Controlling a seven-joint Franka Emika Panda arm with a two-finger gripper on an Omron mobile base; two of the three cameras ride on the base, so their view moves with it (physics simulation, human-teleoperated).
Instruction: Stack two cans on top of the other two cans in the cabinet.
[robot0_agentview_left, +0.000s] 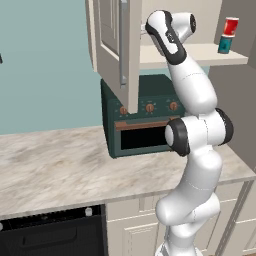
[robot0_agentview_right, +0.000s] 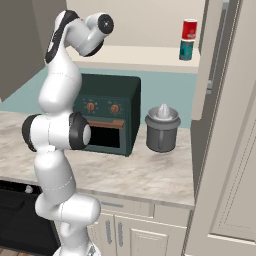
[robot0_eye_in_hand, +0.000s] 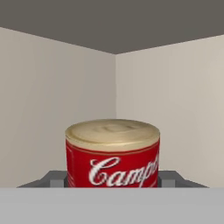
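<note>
Red can, pale silvery top, white script "Camp…" cut off, sits between gripper fingertips; grip contact unclear. Second red can stacked on teal can near shelf edge.

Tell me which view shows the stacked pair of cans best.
The right base view: red can sits on teal can, unobstructed. The left base view shows the same stack smaller, at the shelf's end. The hand view shows another red can.

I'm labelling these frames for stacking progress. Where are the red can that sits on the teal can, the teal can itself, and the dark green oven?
Red can with white label band (robot0_agentview_right: 189, 29): right base view, on its red upper side.
Teal can (robot0_agentview_right: 186, 50): right base view, mid-body.
Dark green oven (robot0_agentview_right: 129, 97): right base view, on its right side panel.
</note>
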